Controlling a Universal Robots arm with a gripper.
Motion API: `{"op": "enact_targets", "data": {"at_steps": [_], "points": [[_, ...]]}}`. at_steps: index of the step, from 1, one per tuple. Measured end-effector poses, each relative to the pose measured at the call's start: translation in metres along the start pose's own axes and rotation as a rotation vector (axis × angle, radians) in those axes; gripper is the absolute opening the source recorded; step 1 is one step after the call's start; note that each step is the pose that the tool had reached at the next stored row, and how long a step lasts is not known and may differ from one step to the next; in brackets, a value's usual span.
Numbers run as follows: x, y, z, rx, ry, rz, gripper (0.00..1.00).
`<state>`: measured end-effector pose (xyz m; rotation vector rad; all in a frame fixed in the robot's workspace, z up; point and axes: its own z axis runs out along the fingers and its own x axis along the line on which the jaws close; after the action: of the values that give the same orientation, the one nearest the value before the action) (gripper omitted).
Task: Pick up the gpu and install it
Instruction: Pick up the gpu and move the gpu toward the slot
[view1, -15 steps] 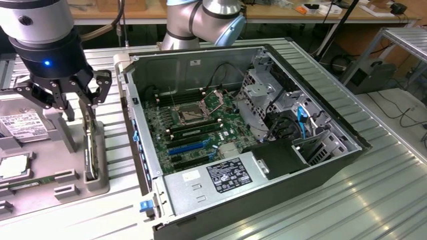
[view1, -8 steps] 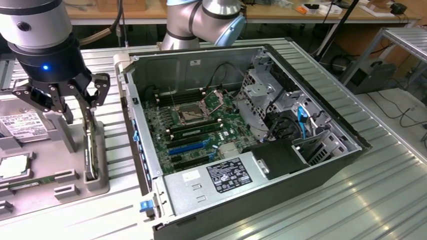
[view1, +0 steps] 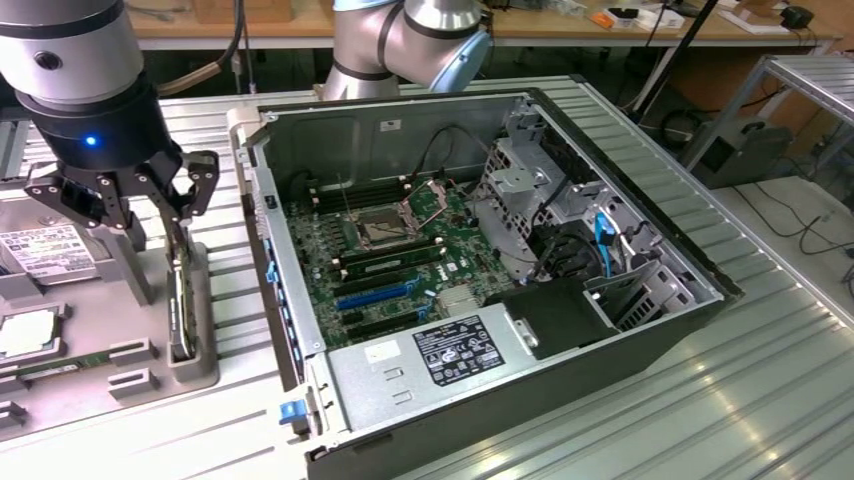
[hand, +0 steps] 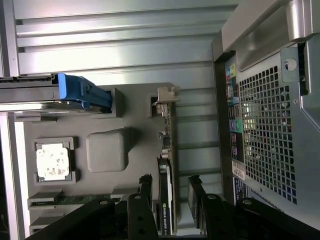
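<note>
Jaws spread wide, hanging above upright gpu (hand: 166, 175) in grey tray (view1: 80, 400); arm (view1: 74, 70) wrist pointing straight down.

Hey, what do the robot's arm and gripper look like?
The arm is round silver-grey tubing with pale blue joint caps. The gripper is black, with a glowing blue light on its round body and jointed linkage fingers.

One gpu (view1: 176, 310), one computer case (view1: 334, 135)
</note>
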<state>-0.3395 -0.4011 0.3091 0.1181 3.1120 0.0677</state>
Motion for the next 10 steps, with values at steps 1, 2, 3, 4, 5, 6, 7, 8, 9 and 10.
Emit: {"op": "enact_targets", "data": {"at_steps": [1,2,3,4,5,6,7,8,9,10], "points": [[0.0001,0.0,0.0004,0.0,0.0,0.0,0.42],[0.0005,-0.0002,0.0014,0.0,0.0001,0.0,0.42],[0.0007,-0.0003,0.0023,0.0,0.0,0.0,0.42],[0.0009,-0.0003,0.0029,0.0,0.0,0.0,0.42],[0.001,-0.0003,0.0033,0.0,0.0,0.0,0.42],[0.0011,-0.0004,0.0047,0.0001,0.0001,0.0,0.42],[0.0012,-0.0005,0.0054,0.0001,0.0001,0.0,0.42],[0.0013,-0.0005,0.006,0.0002,0.0,0.0,0.42],[0.0014,-0.0006,0.007,0.0002,0.0,0.0,0.42],[0.0015,-0.0006,0.0079,0.0002,0.0,0.0,0.42]]}}
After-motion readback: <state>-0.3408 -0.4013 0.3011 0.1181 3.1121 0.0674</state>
